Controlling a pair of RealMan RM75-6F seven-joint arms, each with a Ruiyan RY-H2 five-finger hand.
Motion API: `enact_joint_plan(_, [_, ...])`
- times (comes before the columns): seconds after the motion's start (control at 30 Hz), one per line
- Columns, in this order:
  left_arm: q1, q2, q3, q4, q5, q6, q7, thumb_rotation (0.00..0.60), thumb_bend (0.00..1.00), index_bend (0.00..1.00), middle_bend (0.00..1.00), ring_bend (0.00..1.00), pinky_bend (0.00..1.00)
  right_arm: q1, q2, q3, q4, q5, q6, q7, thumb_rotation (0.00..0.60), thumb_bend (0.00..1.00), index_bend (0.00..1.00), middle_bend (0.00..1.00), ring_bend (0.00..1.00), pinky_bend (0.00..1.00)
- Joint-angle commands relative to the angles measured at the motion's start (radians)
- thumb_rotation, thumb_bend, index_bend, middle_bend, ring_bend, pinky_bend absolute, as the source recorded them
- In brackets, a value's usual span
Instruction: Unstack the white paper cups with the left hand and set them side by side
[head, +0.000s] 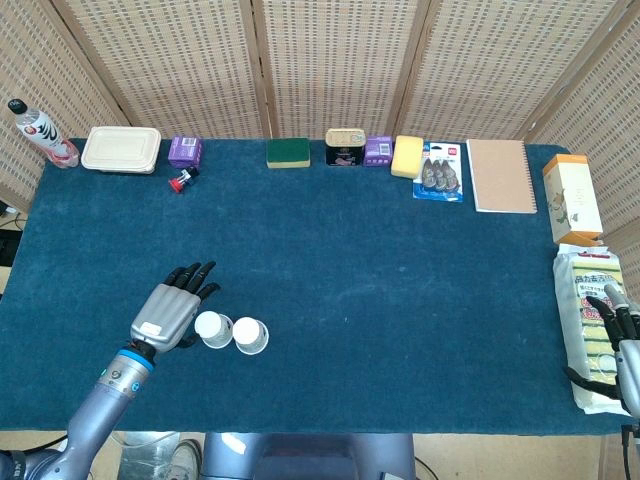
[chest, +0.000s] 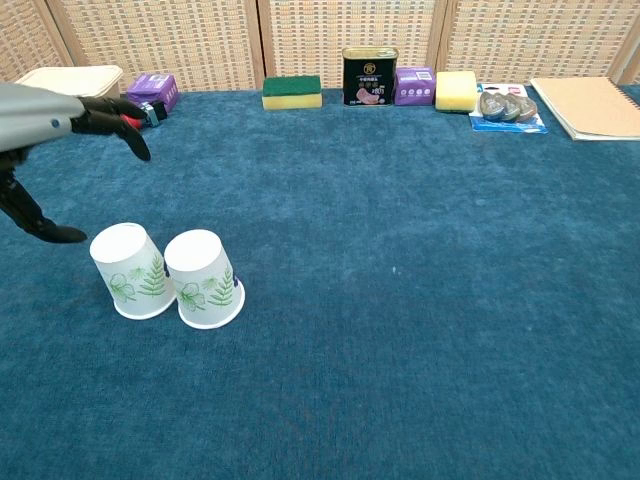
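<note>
Two white paper cups with green leaf prints stand upside down side by side on the blue cloth, the left cup (head: 212, 328) (chest: 129, 272) touching the right cup (head: 249, 335) (chest: 203, 279). My left hand (head: 172, 309) (chest: 48, 118) hovers just left of and above the left cup, fingers spread, holding nothing. At the table's right edge my right hand (head: 621, 337) rests with fingers apart beside a yellow packet; the chest view does not show it.
Along the back edge stand a bottle (head: 36, 130), a lidded box (head: 121, 148), purple boxes (head: 185, 150), a green sponge (head: 288, 152), a tin (head: 345, 146), a yellow sponge (head: 407, 155), a notebook (head: 500, 175). A carton (head: 571, 196) and yellow packet (head: 587, 320) lie at the right.
</note>
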Motion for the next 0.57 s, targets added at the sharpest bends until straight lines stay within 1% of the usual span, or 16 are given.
enact_joint_plan(0.03, [0.035, 0.053, 0.008, -0.028, 0.074, 0.038, -0.053, 0.600, 0.18, 0.10, 0.00, 0.00, 0.10, 0.000, 0.000, 0.000, 0.001, 0.001, 0.000, 0.000, 0.600, 0.08, 0.11, 0.00, 0.00, 0.00])
enact_joint_plan(0.1, [0.065, 0.081, 0.018, -0.025, 0.137, 0.074, -0.096, 0.600, 0.15, 0.01, 0.00, 0.00, 0.10, -0.001, 0.000, 0.001, 0.002, 0.001, 0.002, 0.001, 0.600, 0.08, 0.11, 0.00, 0.00, 0.00])
enact_joint_plan(0.13, [0.085, 0.091, 0.025, -0.014, 0.176, 0.097, -0.123, 0.600, 0.15, 0.00, 0.00, 0.00, 0.10, -0.001, 0.000, 0.001, 0.002, 0.002, 0.002, 0.002, 0.600, 0.08, 0.11, 0.00, 0.00, 0.00])
enact_joint_plan(0.27, [0.188, 0.101, 0.065, 0.093, 0.335, 0.227, -0.255, 0.600, 0.12, 0.00, 0.00, 0.00, 0.10, 0.001, -0.001, 0.003, -0.003, 0.003, 0.000, 0.001, 0.600, 0.08, 0.11, 0.00, 0.00, 0.00])
enact_joint_plan(0.33, [0.272, 0.088, 0.101, 0.190, 0.410, 0.316, -0.391, 0.600, 0.12, 0.00, 0.00, 0.00, 0.10, 0.003, -0.003, 0.002, -0.003, 0.002, -0.003, -0.008, 0.600, 0.08, 0.11, 0.00, 0.00, 0.00])
enact_joint_plan(0.37, [0.297, 0.080, 0.111, 0.232, 0.439, 0.345, -0.439, 0.600, 0.12, 0.00, 0.00, 0.00, 0.10, 0.003, -0.005, 0.002, -0.004, 0.001, -0.001, -0.013, 0.600, 0.08, 0.11, 0.00, 0.00, 0.00])
enact_joint_plan(0.43, [0.329, 0.065, 0.119, 0.292, 0.477, 0.385, -0.504, 0.600, 0.12, 0.00, 0.00, 0.00, 0.10, 0.002, -0.009, 0.002, -0.004, 0.002, 0.001, -0.020, 0.600, 0.08, 0.11, 0.00, 0.00, 0.00])
enact_joint_plan(0.5, [0.383, 0.048, 0.135, 0.362, 0.509, 0.443, -0.624, 0.600, 0.11, 0.00, 0.00, 0.00, 0.10, 0.001, -0.017, 0.002, -0.002, 0.000, 0.006, -0.027, 0.600, 0.08, 0.11, 0.00, 0.00, 0.00])
enact_joint_plan(0.53, [0.403, 0.047, 0.144, 0.389, 0.523, 0.455, -0.678, 0.600, 0.11, 0.00, 0.00, 0.00, 0.10, 0.001, -0.022, 0.001, 0.001, -0.002, 0.007, -0.031, 0.600, 0.08, 0.10, 0.00, 0.00, 0.00])
enact_joint_plan(0.57, [0.413, 0.052, 0.150, 0.401, 0.530, 0.458, -0.705, 0.600, 0.11, 0.00, 0.00, 0.00, 0.09, 0.001, -0.025, 0.000, 0.002, -0.003, 0.007, -0.037, 0.600, 0.08, 0.10, 0.00, 0.00, 0.00])
